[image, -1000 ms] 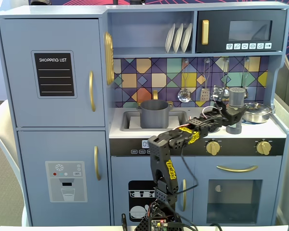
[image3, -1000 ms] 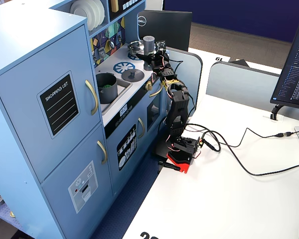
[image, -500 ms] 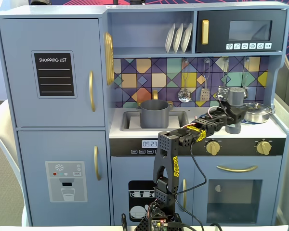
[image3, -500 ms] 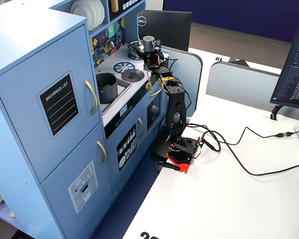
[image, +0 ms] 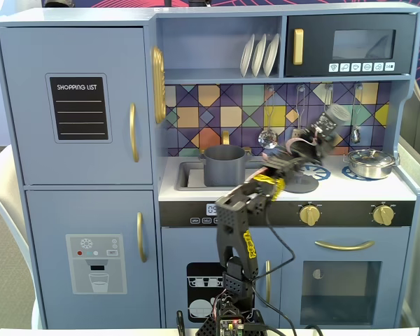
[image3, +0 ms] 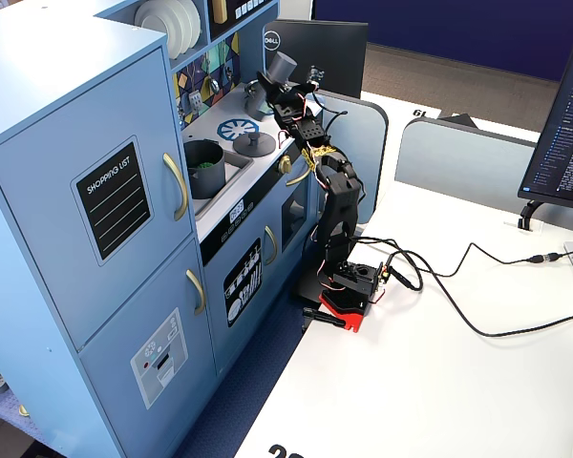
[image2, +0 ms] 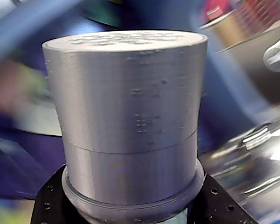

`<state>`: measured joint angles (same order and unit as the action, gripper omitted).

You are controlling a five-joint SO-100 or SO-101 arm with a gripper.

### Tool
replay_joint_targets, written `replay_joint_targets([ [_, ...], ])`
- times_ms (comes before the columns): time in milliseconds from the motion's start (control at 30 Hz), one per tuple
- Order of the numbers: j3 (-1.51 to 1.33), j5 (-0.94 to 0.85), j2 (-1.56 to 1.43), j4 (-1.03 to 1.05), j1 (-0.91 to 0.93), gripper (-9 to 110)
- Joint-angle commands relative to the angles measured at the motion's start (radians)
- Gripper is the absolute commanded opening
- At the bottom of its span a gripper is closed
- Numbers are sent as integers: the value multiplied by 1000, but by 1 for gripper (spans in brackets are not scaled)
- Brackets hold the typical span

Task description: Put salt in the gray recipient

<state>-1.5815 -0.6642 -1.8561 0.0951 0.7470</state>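
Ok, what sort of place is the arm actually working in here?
A toy play kitchen set against an office desk, it seems: plates racked above, a sink holding the gray pot, and a monitor nearby.

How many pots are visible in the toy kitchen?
2: the gray recipient stands in the sink; the shiny steel pot sits on the right burner in a fixed view. None seems hidden.

I see open air from the raised salt [image: 330,120] left to the pot [image: 225,165]; only the low lid [image: 302,183] lies between.
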Motion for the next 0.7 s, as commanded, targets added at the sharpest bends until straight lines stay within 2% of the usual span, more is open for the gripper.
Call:
replay_joint_targets([
  [0, 63, 411, -195, 115, -146, 0],
  [200, 132, 936, -216, 242, -407, 0],
  [300, 178, 1134, -206, 293, -525, 0],
  [467, 242, 1328, -173, 344, -704, 0],
  [667, 339, 1545, -132, 422, -779, 0],
])
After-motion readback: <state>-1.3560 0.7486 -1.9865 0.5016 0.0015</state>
